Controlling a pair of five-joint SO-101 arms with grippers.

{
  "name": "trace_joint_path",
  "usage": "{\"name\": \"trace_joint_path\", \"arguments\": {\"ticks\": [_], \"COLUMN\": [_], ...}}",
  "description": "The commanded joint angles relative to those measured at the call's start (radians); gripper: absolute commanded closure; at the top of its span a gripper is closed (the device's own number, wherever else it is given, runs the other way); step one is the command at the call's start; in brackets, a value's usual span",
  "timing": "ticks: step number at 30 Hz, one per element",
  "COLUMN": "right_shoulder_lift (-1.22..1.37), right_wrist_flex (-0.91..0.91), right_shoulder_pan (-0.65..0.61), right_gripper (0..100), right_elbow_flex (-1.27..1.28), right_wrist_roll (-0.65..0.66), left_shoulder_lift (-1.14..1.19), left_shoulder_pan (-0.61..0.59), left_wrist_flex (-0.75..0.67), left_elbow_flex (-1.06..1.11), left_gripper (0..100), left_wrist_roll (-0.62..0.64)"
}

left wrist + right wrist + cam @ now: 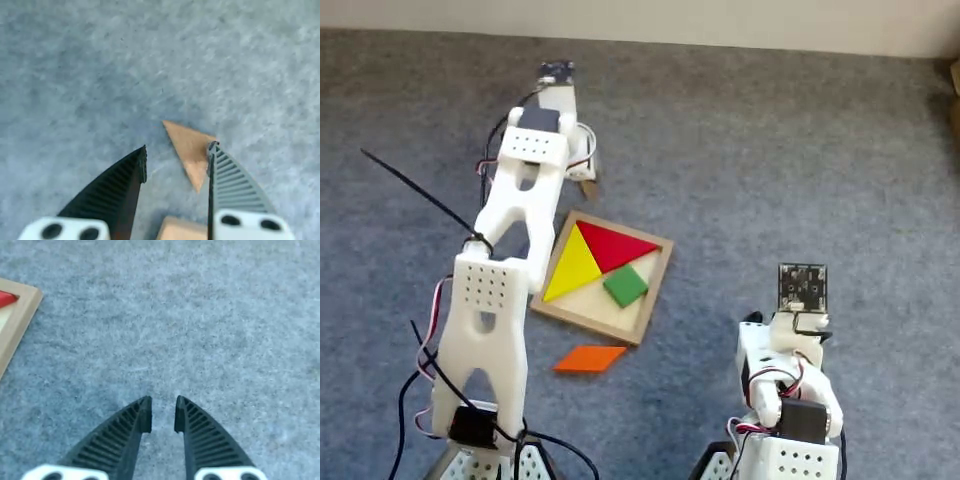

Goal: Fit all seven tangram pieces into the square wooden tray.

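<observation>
Hanging over the grey carpet [770,150] just past the far corner of the square wooden tray [657,292], the left claw [178,148] stands partly open with nothing in its grip. A tan triangle [187,142] lies flat between its fingers, one corner tucked behind the pale finger [232,180], so contact there is hard to judge. A second tan shape [182,231] is cut off at the picture's edge, and what it is cannot be made out.

The tray holds a yellow triangle [572,265], a red triangle [615,245] and a green square [626,286]; bare wood shows along its near side. The left arm [505,270] passes just beside the tray's left edge and leaves that rim nearly all in view. An orange parallelogram [590,357] lies on the carpet just outside the tray's near edge.

The right claw [162,415] is open only a slit and holds nothing, low over bare carpet, well apart from the tray, whose corner is cut off in its wrist view.
</observation>
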Motion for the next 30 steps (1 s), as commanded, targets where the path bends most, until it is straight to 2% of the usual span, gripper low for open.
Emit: {"name": "trace_joint_path", "arguments": {"ticks": [1, 14, 24, 30], "right_shoulder_lift": [-0.008, -0.008, -0.008, -0.008], "right_wrist_flex": [0.002, 0.002, 0.004, 0.004], "right_shoulder_pan": [0.01, 0.01, 0.01, 0.01], "right_gripper": [90.7, 90.7, 90.7, 90.7], "right_elbow_flex": [0.12, 0.12, 0.12, 0.12], "right_wrist_roll": [0.002, 0.002, 0.002, 0.002], "left_shoulder_lift": [0.027, 0.154, 0.18, 0.182], "left_shoulder_pan": [-0.001, 0.01, -0.022, -0.027], "left_wrist_flex": [-0.006, 0.034, 0.031, 0.037], "left_elbow_flex": [-0.125, -0.254, -0.255, -0.252], "left_gripper": [80, 80, 80, 92], "left_wrist_roll": [0.015, 0.017, 0.014, -0.018]}}
